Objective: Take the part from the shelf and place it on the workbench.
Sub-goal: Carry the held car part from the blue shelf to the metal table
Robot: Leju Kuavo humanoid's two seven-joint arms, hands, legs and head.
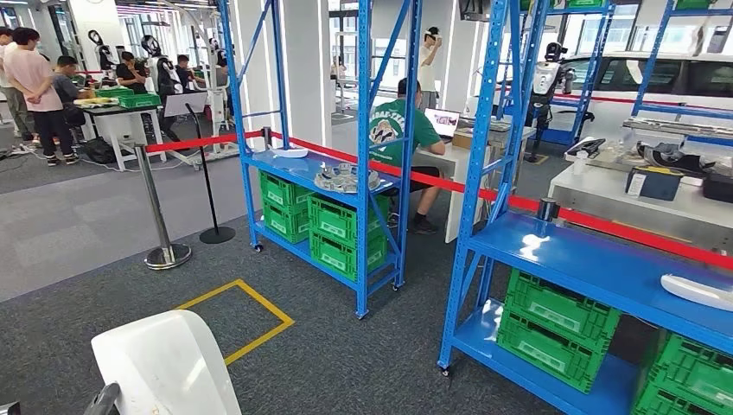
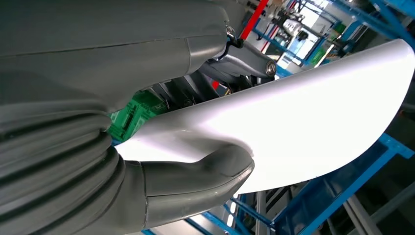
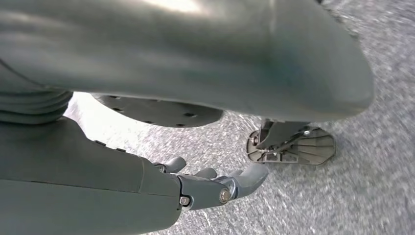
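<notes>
The part is a smooth white curved shell, low at the left of the head view. My left hand peeks out as a dark sliver beneath it. In the left wrist view the left hand grips the white part, the thumb pressed on one face and the darker fingers behind the other. My right hand hangs over grey carpet, fingers loosely apart and holding nothing.
A blue rack with green crates stands ahead. A second rack at right carries another white part. Red barrier tape runs behind them from a stanchion. A seated person faces a desk. Yellow floor marking.
</notes>
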